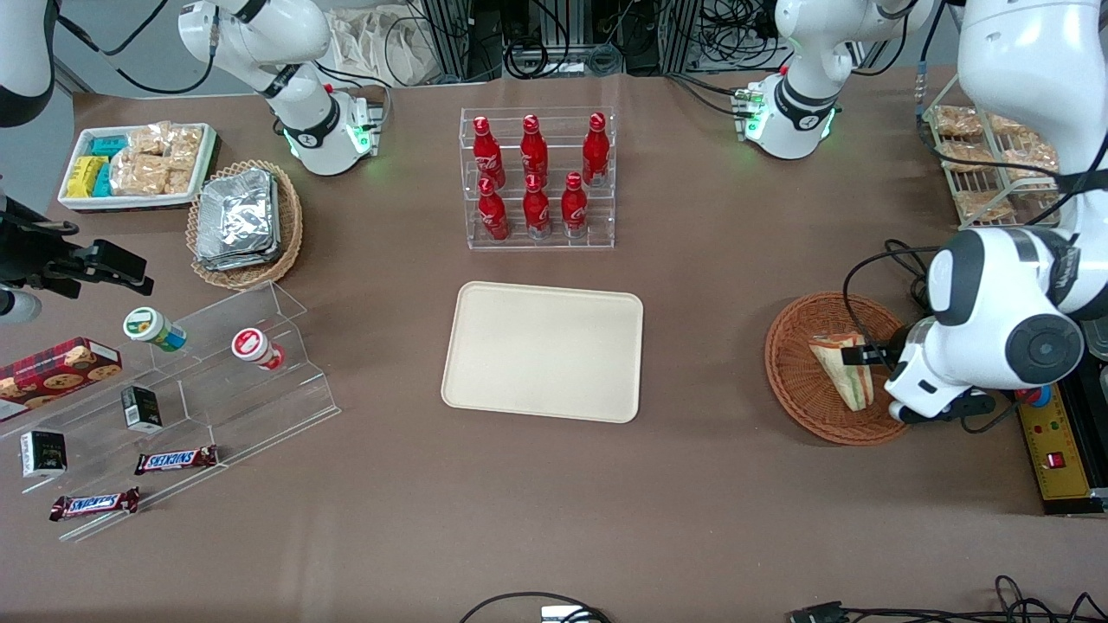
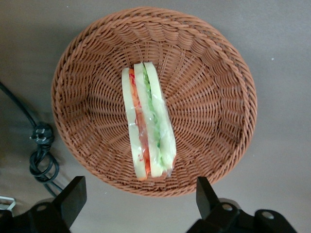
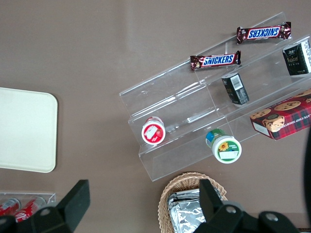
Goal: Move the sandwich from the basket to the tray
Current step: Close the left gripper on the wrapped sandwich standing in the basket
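Snickers bars (image 1: 93, 504), hand (image 2: 138, 199) spread above sandwich (image 2: 148, 124)

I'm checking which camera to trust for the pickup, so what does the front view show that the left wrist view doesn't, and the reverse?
Of the two, only the front view shows the flat cream-beige rectangular tray, bare, and the rack of red bottles.

Only the left wrist view shows the gap between the left gripper's open fingers.

Both show the triangular pale-bread sandwich lying in the round reddish-brown wicker basket.
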Motion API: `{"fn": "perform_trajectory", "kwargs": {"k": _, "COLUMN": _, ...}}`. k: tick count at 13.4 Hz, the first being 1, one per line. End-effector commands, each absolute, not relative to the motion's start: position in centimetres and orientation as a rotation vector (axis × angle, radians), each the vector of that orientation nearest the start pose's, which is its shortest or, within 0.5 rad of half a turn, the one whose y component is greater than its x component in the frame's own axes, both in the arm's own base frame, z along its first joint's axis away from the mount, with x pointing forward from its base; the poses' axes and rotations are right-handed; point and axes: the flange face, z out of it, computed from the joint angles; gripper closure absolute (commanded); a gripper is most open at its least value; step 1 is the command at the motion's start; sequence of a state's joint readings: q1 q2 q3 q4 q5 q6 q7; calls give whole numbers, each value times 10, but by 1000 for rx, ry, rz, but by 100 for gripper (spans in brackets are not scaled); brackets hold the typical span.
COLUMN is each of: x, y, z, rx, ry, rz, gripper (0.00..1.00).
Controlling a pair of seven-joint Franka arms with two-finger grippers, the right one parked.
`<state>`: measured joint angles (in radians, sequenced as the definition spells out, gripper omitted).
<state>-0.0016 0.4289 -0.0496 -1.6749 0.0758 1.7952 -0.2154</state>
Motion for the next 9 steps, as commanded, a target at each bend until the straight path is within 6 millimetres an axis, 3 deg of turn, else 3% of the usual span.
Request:
{"fn": "perform_trajectory", "kwargs": {"k": 1, "x": 638, "y": -23, "z": 320, "rx": -3022, "ry": -247, "rz": 431, "gripper": 0}}
{"fn": "perform_trajectory", "kwargs": {"k": 9, "x": 636, "y": -10, "z": 251, "rx": -3017, "ry": -278, "rz": 495, "gripper": 0}}
